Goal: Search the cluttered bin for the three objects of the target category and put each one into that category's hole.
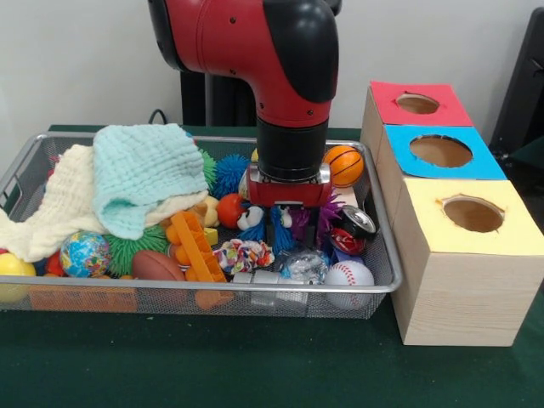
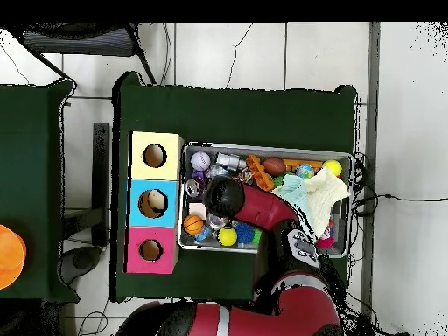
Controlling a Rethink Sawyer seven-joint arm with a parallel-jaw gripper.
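The bin (image 1: 384, 274) is a wide silver wire-mesh tray full of toys. It also shows in the overhead view (image 2: 262, 148). My gripper (image 1: 286, 223) is lowered into the right half of the bin, among blue and purple spiky toys, just left of a soda can (image 1: 354, 228). A baseball (image 1: 349, 274), an orange basketball (image 1: 344, 164), a red ball (image 1: 229, 210), a brown football (image 1: 157, 265) and a globe ball (image 1: 84, 253) lie around it. In the overhead view the arm's wrist (image 2: 225, 195) hides the gripper.
Three wooden boxes with holes stand right of the bin, topped red (image 1: 416, 104), blue (image 1: 440, 151) and yellow (image 1: 472, 215). A pale green cloth (image 1: 140, 174) and a cream cloth (image 1: 51, 212) cover the bin's left part. An orange toy (image 1: 194, 246) lies in the middle.
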